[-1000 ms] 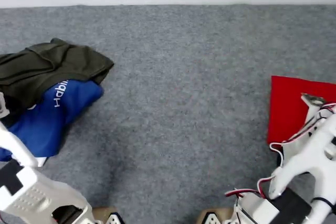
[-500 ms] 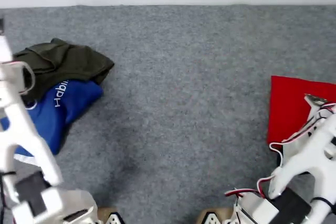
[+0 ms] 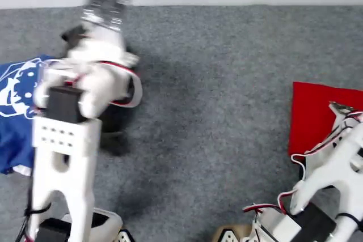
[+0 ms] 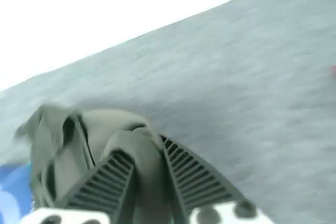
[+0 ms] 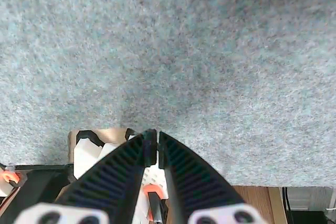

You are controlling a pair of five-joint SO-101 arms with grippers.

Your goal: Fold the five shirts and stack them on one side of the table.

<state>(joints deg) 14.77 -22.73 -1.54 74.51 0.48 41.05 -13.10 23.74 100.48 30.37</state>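
The grey felt mat (image 3: 227,83) covers the table as before, but the left arm (image 3: 68,140) has changed a lot. A second ago it sat low at the near left corner. Now it has swung up and out over the pile of clothes, and from above its white body blocks the spot where the olive-green shirt (image 4: 94,140) lay.

The left gripper (image 4: 144,148) is clamped on a fold of that olive-green fabric, which bunches between the ribbed fingers. The blue shirt (image 3: 17,100) is no longer tucked under the olive one. It now lies at the left edge of the mat with its white print showing.

The right arm (image 3: 334,179) has not moved from the near right corner. The right gripper (image 5: 157,137) hangs over bare mat with its tips pressed together and nothing between them. The folded red shirt (image 3: 317,111) stays flat at the right edge, just beyond that arm.

I count three shirts: one olive-green, one blue and one red. There are two arms.
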